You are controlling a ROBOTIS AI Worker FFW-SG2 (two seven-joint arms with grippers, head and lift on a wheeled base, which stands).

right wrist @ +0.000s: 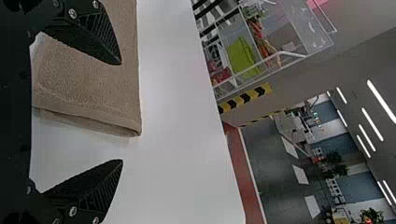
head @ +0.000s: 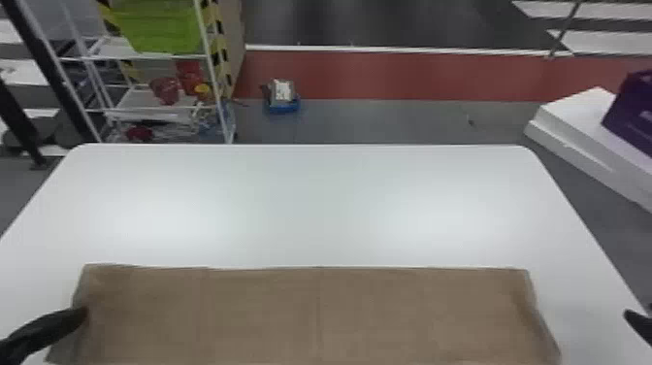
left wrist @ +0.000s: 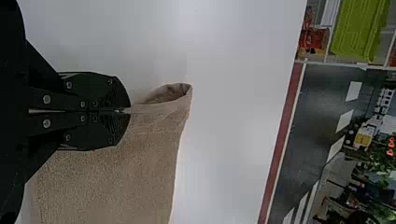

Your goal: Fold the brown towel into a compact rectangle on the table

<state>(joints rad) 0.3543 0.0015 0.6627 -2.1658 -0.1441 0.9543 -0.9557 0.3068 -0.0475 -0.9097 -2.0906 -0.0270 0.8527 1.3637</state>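
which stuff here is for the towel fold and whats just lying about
For the job:
brown towel
white table under it
left gripper, shut on towel edge
right gripper, open

Lying about:
green bin
white rack
purple box

This looks like a large indoor workshop or lab hall. An open white metal rack [head: 128,99] bears a green bin [head: 157,26], black-and-yellow warning tape [right wrist: 245,98] shows beside it, and a broad red band [head: 412,75] crosses the grey floor [head: 339,121]. Long strip lights [right wrist: 372,124] glow overhead.
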